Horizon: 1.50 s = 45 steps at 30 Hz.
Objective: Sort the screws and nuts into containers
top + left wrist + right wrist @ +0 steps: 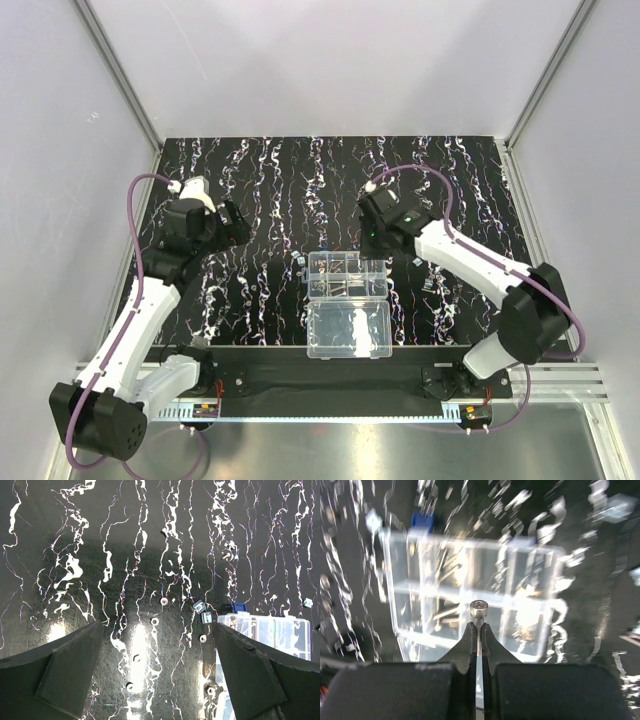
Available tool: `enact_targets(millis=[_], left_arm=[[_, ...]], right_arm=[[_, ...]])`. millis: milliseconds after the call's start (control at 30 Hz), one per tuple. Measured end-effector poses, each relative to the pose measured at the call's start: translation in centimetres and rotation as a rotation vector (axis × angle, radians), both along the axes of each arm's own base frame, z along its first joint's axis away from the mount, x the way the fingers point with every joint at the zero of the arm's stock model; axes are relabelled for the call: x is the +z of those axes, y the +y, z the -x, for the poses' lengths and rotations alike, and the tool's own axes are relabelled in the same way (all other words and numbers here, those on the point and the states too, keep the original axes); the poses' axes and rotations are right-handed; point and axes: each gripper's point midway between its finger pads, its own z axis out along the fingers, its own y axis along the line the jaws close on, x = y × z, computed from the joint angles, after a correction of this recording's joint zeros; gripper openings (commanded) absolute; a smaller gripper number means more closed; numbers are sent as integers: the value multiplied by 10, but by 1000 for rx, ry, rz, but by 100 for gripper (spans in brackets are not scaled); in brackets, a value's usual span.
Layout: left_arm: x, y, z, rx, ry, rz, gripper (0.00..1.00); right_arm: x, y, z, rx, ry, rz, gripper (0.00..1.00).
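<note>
Black streaked mat (270,190) covered the table. Clear organizer box (347,275) lay near-centre, its lid (348,328) open flat. Small nuts (164,601), possibly washers, lay scattered left of it.

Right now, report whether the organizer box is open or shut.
Open. The organizer box has its clear lid lying flat on the mat beside the divided cells, which lie uncovered.

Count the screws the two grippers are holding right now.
1. A screw is pinched, head outward, in the shut right gripper, with the organizer box beyond it. The left gripper is open and empty.
</note>
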Motion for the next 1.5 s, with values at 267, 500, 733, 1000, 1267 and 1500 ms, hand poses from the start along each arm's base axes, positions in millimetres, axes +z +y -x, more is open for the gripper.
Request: enact_targets(millis=[267, 500, 733, 1000, 1267, 1500], left_arm=[[3, 0, 1, 1, -11, 3, 99], [4, 0, 1, 1, -12, 4, 99], [4, 0, 1, 1, -12, 4, 99], [4, 0, 1, 1, -12, 4, 99], [4, 0, 2, 1, -17, 5, 99], [2, 0, 4, -4, -11, 7, 99]], right_arm=[[-35, 39, 31, 142, 95, 32, 0], [-67, 68, 49, 231, 156, 54, 0], [-91, 73, 57, 256, 207, 94, 29], [-56, 87, 44, 270, 143, 46, 53], [13, 34, 9, 58, -10, 21, 55], [-29, -126, 15, -423, 84, 51, 62]])
